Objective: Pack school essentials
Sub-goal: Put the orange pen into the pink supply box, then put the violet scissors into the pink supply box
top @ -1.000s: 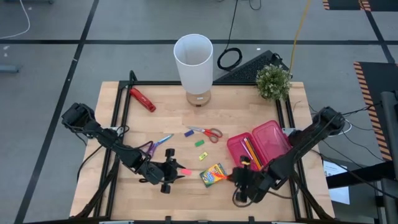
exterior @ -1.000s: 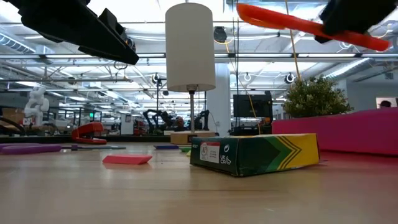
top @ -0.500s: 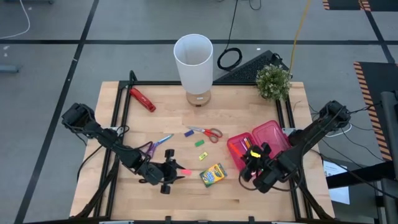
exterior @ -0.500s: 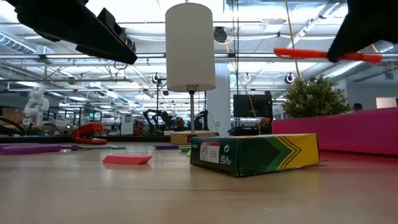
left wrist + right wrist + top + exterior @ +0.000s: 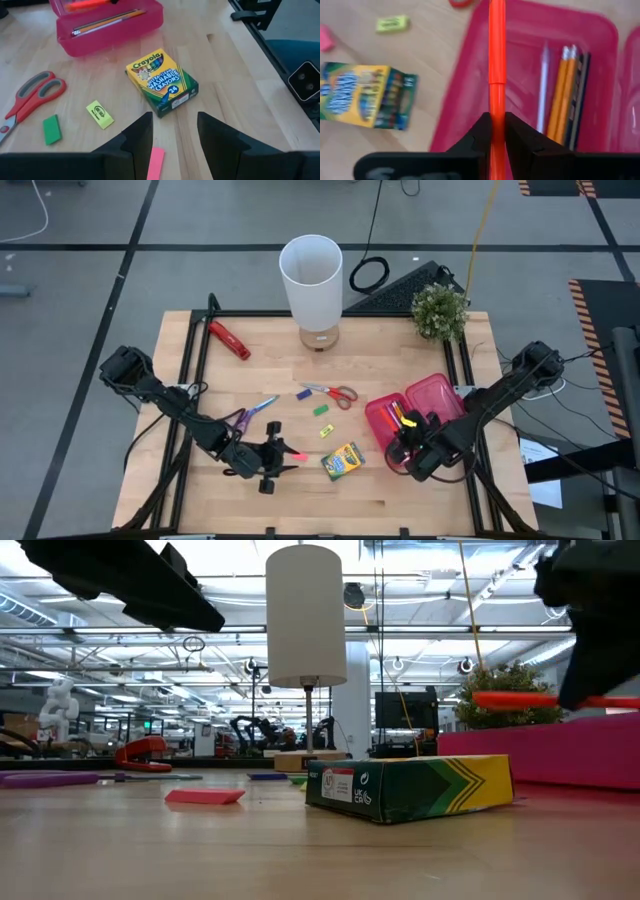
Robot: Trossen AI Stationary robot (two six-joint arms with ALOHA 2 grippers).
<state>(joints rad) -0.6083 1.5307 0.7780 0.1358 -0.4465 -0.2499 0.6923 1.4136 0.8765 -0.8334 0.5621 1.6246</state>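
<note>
My right gripper [image 5: 405, 436] is shut on an orange marker [image 5: 496, 50], which it holds over the open pink case [image 5: 430, 398] at the table's right. Pencils [image 5: 566, 90] lie inside the case. The yellow-green crayon box [image 5: 343, 461] lies flat on the table to the left of the case. My left gripper [image 5: 283, 452] hovers open over a pink eraser [image 5: 156, 162] near the front edge. Red scissors [image 5: 335, 393], purple scissors [image 5: 245, 416], a green eraser [image 5: 321, 410] and a yellow eraser [image 5: 327, 430] lie flat on the table. My right gripper pinches the marker's near part [image 5: 496, 117] between its two fingers [image 5: 517, 137]. The marker runs across the fingertips and sticks out on both sides of them. In the low view the marker [image 5: 520, 699] lies level, lifted clear just above the case's rim [image 5: 560, 725].
A white lamp [image 5: 312, 280] stands at the far middle and a small plant [image 5: 438, 310] at the far right corner. A red-and-black hand tool [image 5: 228, 338] lies at the far left. Bare wood lies between the lamp and the scissors.
My right gripper has carried the marker from beside the crayon box toward the table's far edge, over the pink case, and then down. The marker, tilted a second ago, has come level and sunk close to the case's rim.
</note>
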